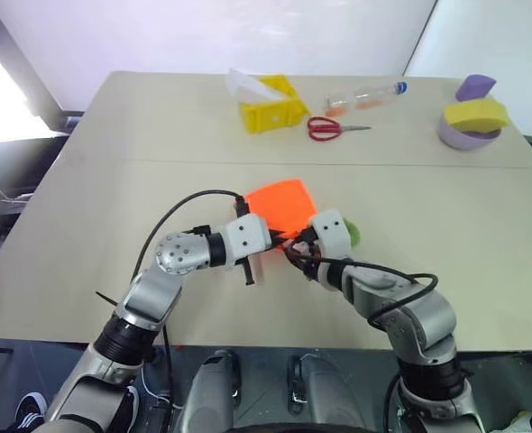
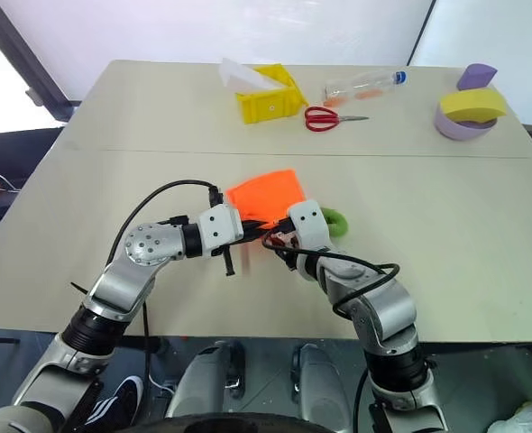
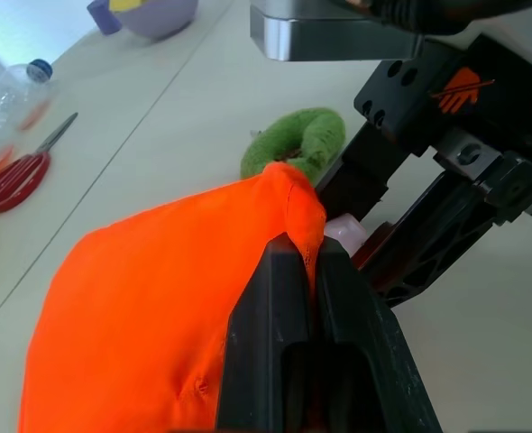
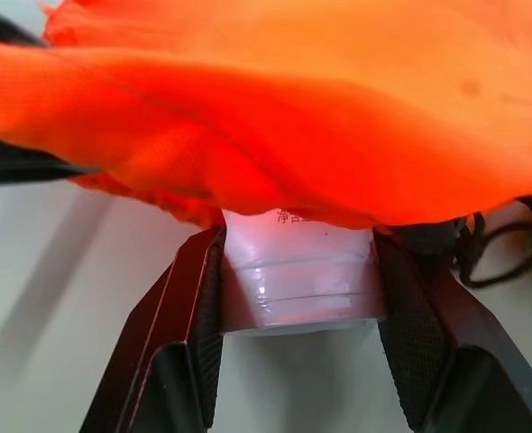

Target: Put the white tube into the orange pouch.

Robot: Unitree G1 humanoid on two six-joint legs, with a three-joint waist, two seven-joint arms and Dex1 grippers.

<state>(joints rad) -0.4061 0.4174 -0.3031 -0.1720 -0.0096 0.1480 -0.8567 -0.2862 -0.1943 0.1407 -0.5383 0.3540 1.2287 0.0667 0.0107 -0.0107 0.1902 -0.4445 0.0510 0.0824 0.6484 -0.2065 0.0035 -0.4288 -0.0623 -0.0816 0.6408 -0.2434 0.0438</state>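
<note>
Now left tool point(image 3: 309, 262) pinches orange pouch point(image 3: 158, 298) rim; right tool point(image 4: 298, 298) grips white tube point(image 4: 298, 289), tip under fabric.

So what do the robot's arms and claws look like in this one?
Silver-grey metal arms with black joint rings and white wrist housings, loose black cables looping over both. The left claw has two smooth black fingers; the right claw has black fingers with textured pads. An orange hand logo marks the right claw's body.
</note>
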